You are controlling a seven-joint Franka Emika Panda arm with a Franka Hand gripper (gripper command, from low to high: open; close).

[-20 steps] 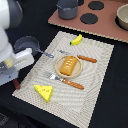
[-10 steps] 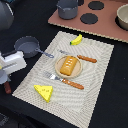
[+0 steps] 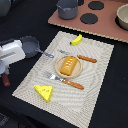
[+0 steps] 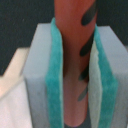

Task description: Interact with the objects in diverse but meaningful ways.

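At the exterior view's left edge of the dark surface (image 3: pixel 30 20), the white arm's pincer (image 3: pixel 5 75) is clamped on a reddish-brown toy sausage with dark grill marks (image 4: pixel 74 60). The wrist view shows its teal pads (image 4: pixel 56 75) pressed against both sides of the sausage, which lies roughly level between them. In the exterior view one end pokes out below the arm, off the beige woven placemat (image 3: pixel 95 90), near the surface's left edge.

Just right of the arm, a grey saucepan with a blue handle (image 3: pixel 31 46) sits at the placemat's left edge. It looks empty.

On the placemat, a yellow cheese wedge (image 3: pixel 43 92) lies near the front corner. A golden-brown bread loaf (image 3: pixel 69 64) rests on a round tan plate (image 3: pixel 60 69) in the middle, flanked by a fork (image 3: pixel 64 80) and a knife (image 3: pixel 79 56), each with an orange handle. A yellow banana (image 3: pixel 76 39) lies near the far edge.

As a judgement, 1 interaction is in hand: the sausage is lifted and awaits placing, perhaps into the saucepan. The cheese, bread and banana look untouched, so most of the task is left.
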